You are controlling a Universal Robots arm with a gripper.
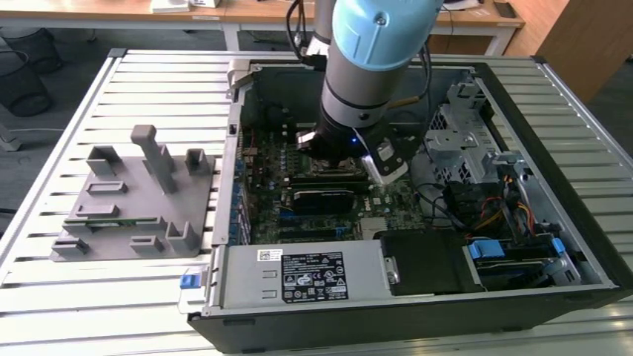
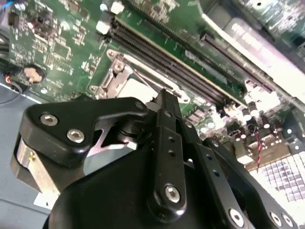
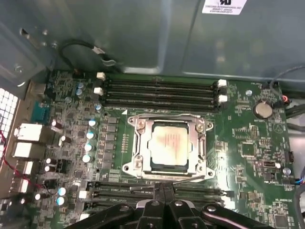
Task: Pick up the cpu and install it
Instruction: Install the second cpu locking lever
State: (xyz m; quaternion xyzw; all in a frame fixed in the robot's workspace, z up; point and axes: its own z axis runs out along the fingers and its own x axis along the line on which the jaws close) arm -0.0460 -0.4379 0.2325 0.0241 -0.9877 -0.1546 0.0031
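I've got the arm (image 1: 368,67) reaching down into the open computer case (image 1: 554,245) in the middle of the exterior view, its wrist low over the green motherboard (image 1: 396,194) at frame centre. In the first wrist view the cpu (image 3: 167,144) sits square in the middle of the frame, its pale silvery top lying flat inside the socket frame (image 3: 135,148), with a thin wire lever (image 3: 188,179) running along the frame's lower edge. The tool (image 3: 163,187) pokes in at the bottom centre of that picture, just below the socket, its black fingers (image 3: 157,191) pressed together with no gap that I can see and nothing between them. In the second wrist view the tool's black linkage (image 2: 167,143) fills the lower half, fingers meeting at a tip near frame centre, and a pale corner of the cpu (image 2: 138,89) shows just beyond it, up and left of the tip. Rows of empty dark memory slots (image 3: 159,89) run across the upper middle of the first wrist view, above the socket. Over at the left of the exterior view, the grey holder (image 1: 133,200) rests on the slatted desk (image 1: 59,297), well apart from the case. A silver-grey power supply box (image 1: 302,276) lies along the lower edge of the case.
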